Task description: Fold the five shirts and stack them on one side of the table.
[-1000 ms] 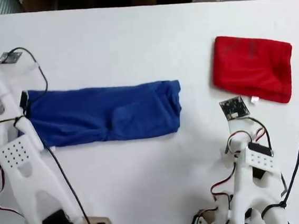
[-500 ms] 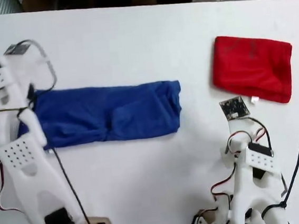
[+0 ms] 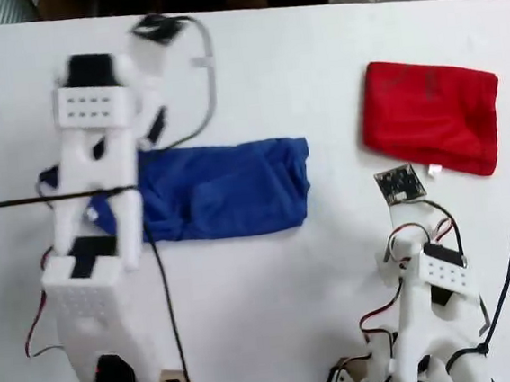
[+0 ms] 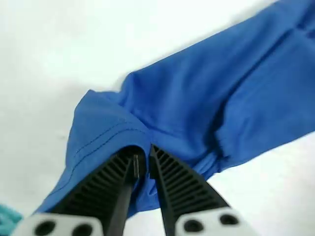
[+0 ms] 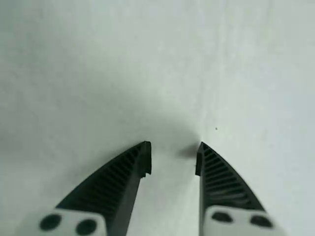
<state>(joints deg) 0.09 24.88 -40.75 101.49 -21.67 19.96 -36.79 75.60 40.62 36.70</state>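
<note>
Hem of the blue shirt [image 4: 206, 108] sits clamped in the left gripper [image 4: 142, 160]. The right gripper [image 5: 173, 157] gapes over the table [image 5: 147, 59]; from overhead, a red shirt [image 3: 430, 115] lies folded.

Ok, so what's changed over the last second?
The left arm swung rightward and away across the table, its tool pinching the blue shirt at its left end. The red shirt and right arm stayed put.
</note>
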